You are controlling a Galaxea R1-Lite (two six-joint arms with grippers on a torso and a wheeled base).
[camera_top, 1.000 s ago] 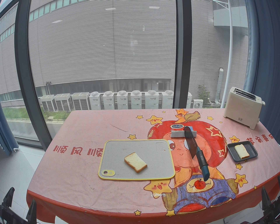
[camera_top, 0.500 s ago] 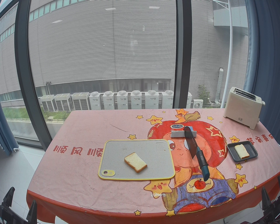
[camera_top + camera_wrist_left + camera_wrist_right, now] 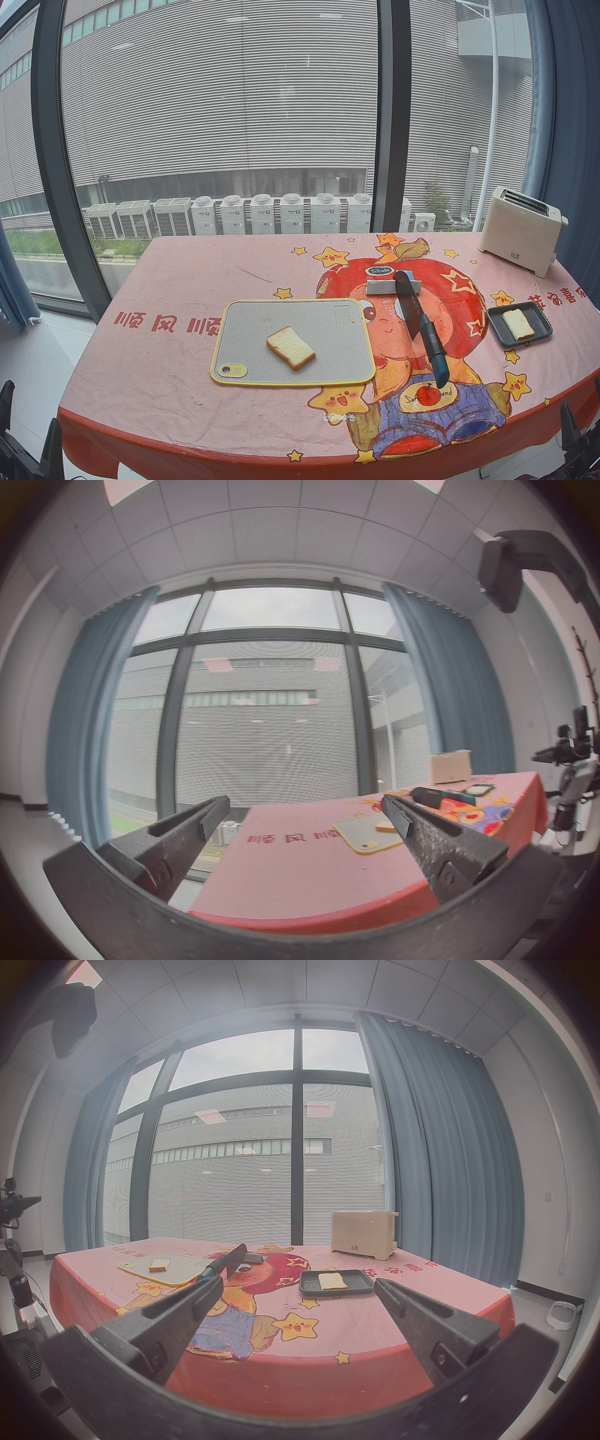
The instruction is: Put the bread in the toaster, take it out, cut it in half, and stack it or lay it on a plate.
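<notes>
One piece of bread [image 3: 290, 347] lies on the grey cutting board [image 3: 250, 337] in the middle of the table. A second piece [image 3: 518, 324] rests on the dark plate [image 3: 500, 331] at the right. The cream toaster [image 3: 522, 230] stands at the far right corner with nothing showing in its slots. A dark knife [image 3: 422, 325] lies between board and plate, its blade propped on a grey rest [image 3: 381, 287]. My left gripper [image 3: 306, 814] is open and holds nothing, off the table's near left edge [image 3: 28, 419]. My right gripper [image 3: 297, 1288] is open too, off the near right edge [image 3: 582, 400].
The table wears a pink cartoon-print cloth [image 3: 187, 275] and stands against a large window. Blue curtains [image 3: 572, 125] hang close behind the toaster. Bare cloth stretches left of the board and along the front edge.
My left gripper has risen a little and moved further left at the bottom corner of the head view. Bread, knife, plate and right gripper are unmoved.
</notes>
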